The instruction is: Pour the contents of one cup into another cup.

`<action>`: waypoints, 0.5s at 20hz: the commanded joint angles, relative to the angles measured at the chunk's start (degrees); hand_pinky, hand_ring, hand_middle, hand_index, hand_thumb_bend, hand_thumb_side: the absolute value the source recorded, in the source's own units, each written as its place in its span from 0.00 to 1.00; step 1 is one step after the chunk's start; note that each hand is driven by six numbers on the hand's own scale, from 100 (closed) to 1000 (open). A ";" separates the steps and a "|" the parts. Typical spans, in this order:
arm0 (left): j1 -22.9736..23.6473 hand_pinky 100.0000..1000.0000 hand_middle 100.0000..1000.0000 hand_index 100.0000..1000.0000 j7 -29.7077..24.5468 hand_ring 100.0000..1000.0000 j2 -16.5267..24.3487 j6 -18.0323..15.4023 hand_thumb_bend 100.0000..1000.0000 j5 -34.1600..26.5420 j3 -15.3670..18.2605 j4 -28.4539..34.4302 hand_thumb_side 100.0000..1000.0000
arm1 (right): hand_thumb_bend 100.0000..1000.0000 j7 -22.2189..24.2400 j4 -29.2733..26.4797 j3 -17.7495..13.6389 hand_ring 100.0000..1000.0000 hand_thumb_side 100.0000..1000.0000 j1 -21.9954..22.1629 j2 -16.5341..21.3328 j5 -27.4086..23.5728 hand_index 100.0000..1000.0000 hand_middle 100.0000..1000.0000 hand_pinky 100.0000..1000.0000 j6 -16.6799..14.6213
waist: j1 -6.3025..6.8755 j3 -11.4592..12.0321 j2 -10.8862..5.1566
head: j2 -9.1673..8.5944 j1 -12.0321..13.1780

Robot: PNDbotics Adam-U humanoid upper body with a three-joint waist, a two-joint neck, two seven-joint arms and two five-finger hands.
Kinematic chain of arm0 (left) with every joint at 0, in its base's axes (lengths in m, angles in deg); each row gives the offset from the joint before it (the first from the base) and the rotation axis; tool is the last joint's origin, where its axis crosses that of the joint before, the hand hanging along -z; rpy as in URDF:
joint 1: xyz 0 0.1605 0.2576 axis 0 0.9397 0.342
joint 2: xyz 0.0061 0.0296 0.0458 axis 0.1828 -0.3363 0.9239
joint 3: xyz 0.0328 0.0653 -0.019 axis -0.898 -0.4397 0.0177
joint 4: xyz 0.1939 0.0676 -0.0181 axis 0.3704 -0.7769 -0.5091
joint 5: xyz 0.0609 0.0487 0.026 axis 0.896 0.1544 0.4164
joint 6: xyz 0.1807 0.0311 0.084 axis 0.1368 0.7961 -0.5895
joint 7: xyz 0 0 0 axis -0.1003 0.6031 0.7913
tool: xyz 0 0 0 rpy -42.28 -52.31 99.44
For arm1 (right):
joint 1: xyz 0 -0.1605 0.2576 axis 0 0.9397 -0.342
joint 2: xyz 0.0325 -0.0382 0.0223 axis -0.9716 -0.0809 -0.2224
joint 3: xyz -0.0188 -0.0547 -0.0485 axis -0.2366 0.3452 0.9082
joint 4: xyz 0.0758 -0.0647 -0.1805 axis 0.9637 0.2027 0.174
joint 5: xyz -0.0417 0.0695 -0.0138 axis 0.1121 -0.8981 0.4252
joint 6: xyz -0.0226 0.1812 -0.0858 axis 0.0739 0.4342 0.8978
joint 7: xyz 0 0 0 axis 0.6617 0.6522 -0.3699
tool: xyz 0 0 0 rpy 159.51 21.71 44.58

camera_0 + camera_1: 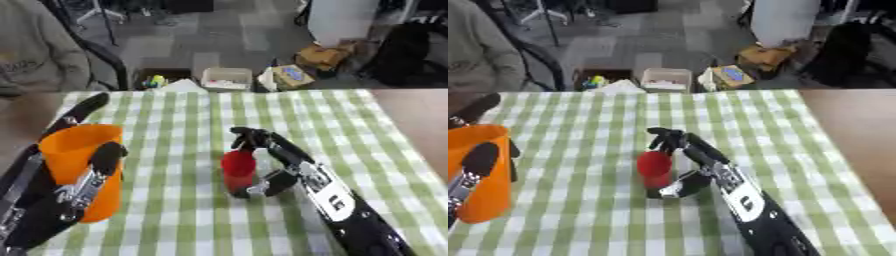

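An orange cup (80,165) is held up in the air above the left of the green checked table, and my left hand (87,182) is shut on it, thumb across its front. Near the table's middle a smaller red cup (238,170) stands upright. My right hand (271,165) is curled round it from the right, fingers over its far rim and thumb at its base. What either cup holds is hidden from me.
The green and white checked cloth (184,115) covers the table, with bare brown tabletop (416,115) to the right. Boxes and bags (227,77) lie on the floor beyond the far edge. A person sits at the far left.
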 commanded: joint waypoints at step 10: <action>-0.63 0.16 0.26 0.96 -1.05 0.17 0.46 0.27 0.00 -0.49 0.07 1.08 0.42 | 0.63 4.35 1.65 0.61 0.55 0.32 -1.31 -0.62 -1.94 0.96 0.60 0.49 -0.47 | 0.05 0.40 -1.16 | 0.25 -0.23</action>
